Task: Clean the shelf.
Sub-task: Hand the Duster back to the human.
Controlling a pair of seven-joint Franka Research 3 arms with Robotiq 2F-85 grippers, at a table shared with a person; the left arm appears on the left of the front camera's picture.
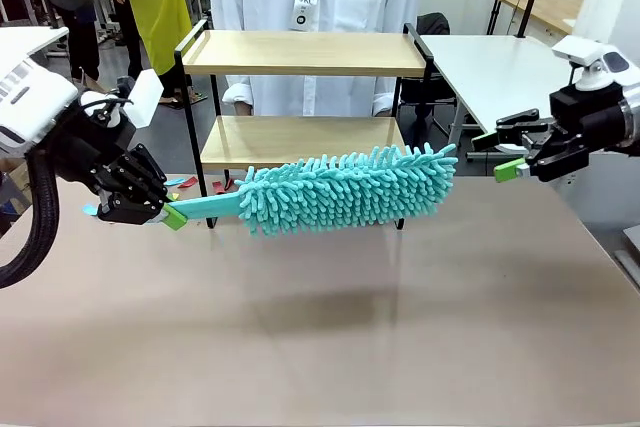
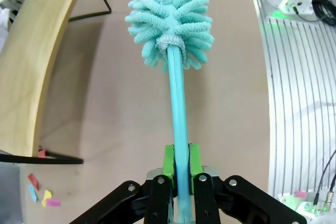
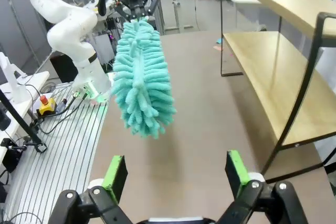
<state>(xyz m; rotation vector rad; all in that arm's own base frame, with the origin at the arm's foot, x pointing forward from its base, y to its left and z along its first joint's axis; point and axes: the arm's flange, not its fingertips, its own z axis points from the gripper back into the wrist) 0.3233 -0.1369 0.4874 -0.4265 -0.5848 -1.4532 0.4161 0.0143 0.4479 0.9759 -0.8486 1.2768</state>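
**Duster Held Level in Front of the Shelf**

Nearest the camera, the brown table (image 1: 330, 347) is lying bare in front of the work. Above it, the left hand (image 1: 165, 213) is clenching its green pads on the flat teal handle of the microfibre duster (image 1: 345, 190), gripping near the handle's end. This end grip appears intended to give the fluffy head full reach across the boards. The duster is being held roughly horizontal, clear of the table, with its head crossing in front of the lower board.

At the robot's right, the right hand (image 1: 505, 155) is moving released, jaws spread, grasping nothing, just beside the duster's tip. It is probably moving in to grasp the tip.

Behind the duster, the shelf (image 1: 305, 52) is standing upright at the table's far side. It is showing two light wooden boards in a thin black metal frame with raised side rails. Both boards are looking bare. Beyond it, a person in a white shirt (image 1: 320, 7) is standing.
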